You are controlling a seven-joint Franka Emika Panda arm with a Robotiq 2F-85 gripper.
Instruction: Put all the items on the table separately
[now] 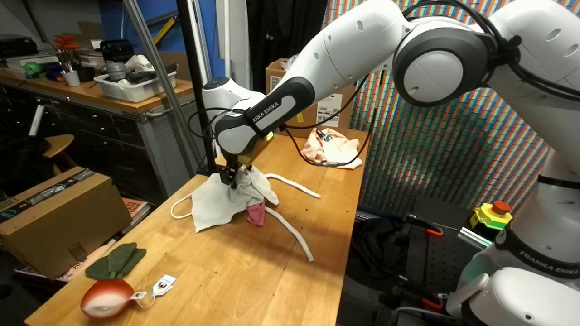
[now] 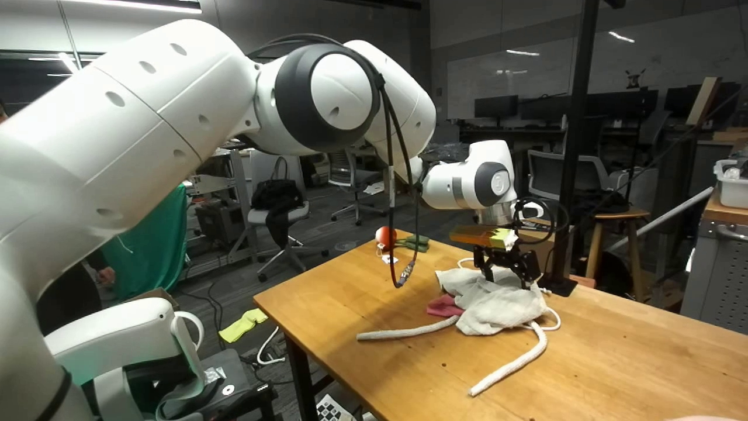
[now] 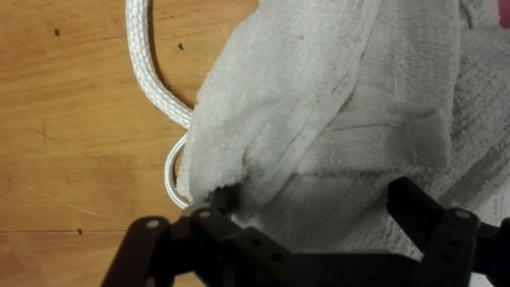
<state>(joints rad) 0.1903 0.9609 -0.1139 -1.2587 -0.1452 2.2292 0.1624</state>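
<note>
Cloth (image 1: 215,203) heaped on the table (image 1: 235,280), over white rope (image 2: 403,333) and pink fabric (image 1: 256,214). Your gripper (image 3: 312,193) hangs over it, jaws wide apart, nothing clamped. Likely unpiling step: next you'd pinch a fold, lift, lay it well apart.

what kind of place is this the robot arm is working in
Most likely a robotics lab or workshop: a robot arm reaches over a wooden table, a red emergency stop button sits near it, and monitors stand in the background.
</note>
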